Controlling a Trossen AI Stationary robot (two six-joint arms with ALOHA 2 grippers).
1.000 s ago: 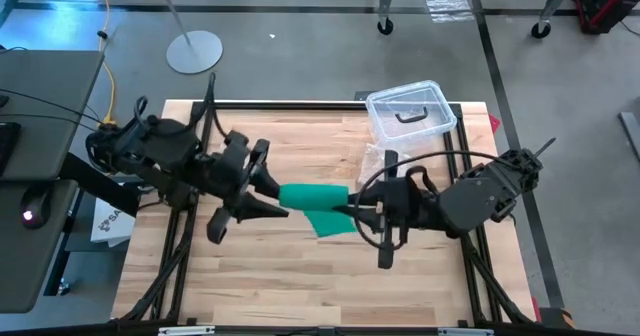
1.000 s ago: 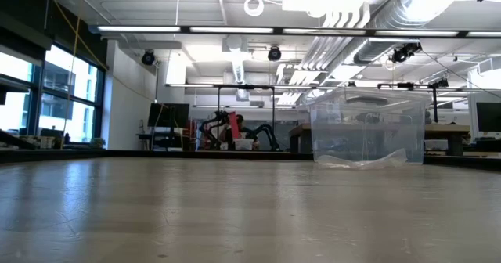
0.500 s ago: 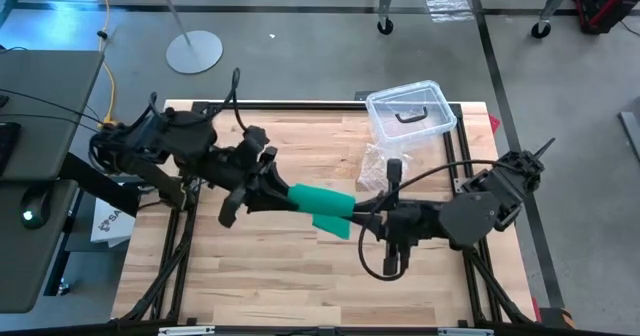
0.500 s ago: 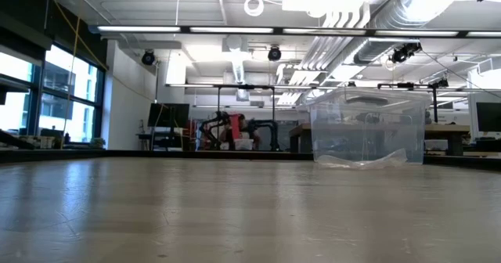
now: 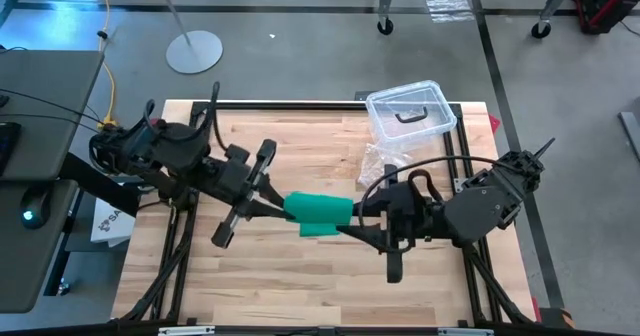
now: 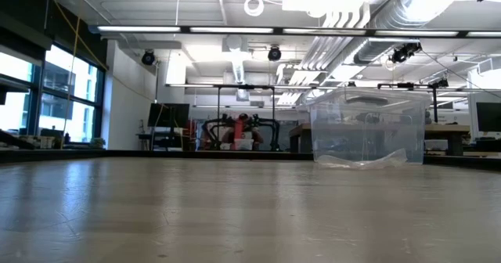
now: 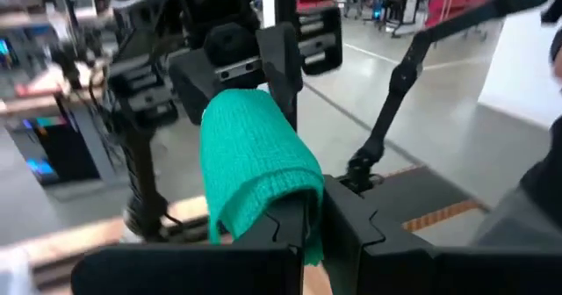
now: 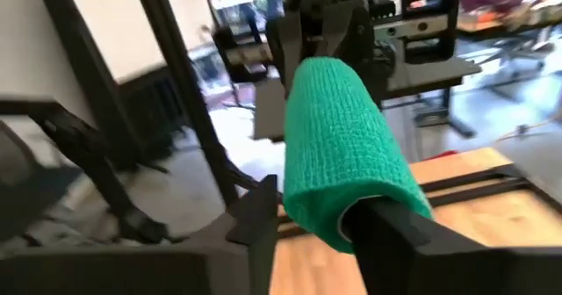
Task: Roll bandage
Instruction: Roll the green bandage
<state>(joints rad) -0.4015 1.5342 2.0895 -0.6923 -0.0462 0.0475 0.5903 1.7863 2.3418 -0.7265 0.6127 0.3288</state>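
Note:
The bandage (image 5: pixel 318 209) is a green roll held in the air over the middle of the table, lying level between my two grippers. A loose tail (image 5: pixel 320 229) hangs below it. My left gripper (image 5: pixel 276 205) is shut on the roll's left end (image 7: pixel 263 168). My right gripper (image 5: pixel 358 222) stands open at the roll's right end (image 8: pixel 347 154), one finger inside that hollow end and the other outside it. The low view shows neither the grippers nor the bandage. My left gripper pinches the fabric at the roll's near end (image 7: pixel 309 214) between its two fingers, coming level from the table's left, along the roll. The roll reaches away from the fingers, level and clear of the table. One of my right gripper's fingers (image 8: pixel 391 225) reaches into the roll's other end and the other is outside it; whether they touch it, I cannot tell.
A clear plastic box (image 5: pixel 408 114) with a black handle stands at the table's far right, also seen in the low view (image 6: pixel 366 126). A crinkly clear bag (image 5: pixel 378 162) lies just in front of it. The near half of the wooden table (image 5: pixel 300 286) is bare.
My left gripper has shut on the roll's left end and turned about its own pointing line. My right gripper has also turned at the wrist and has opened at the roll's right end. The roll stays in the air between them, shifted a little toward the table's near edge.

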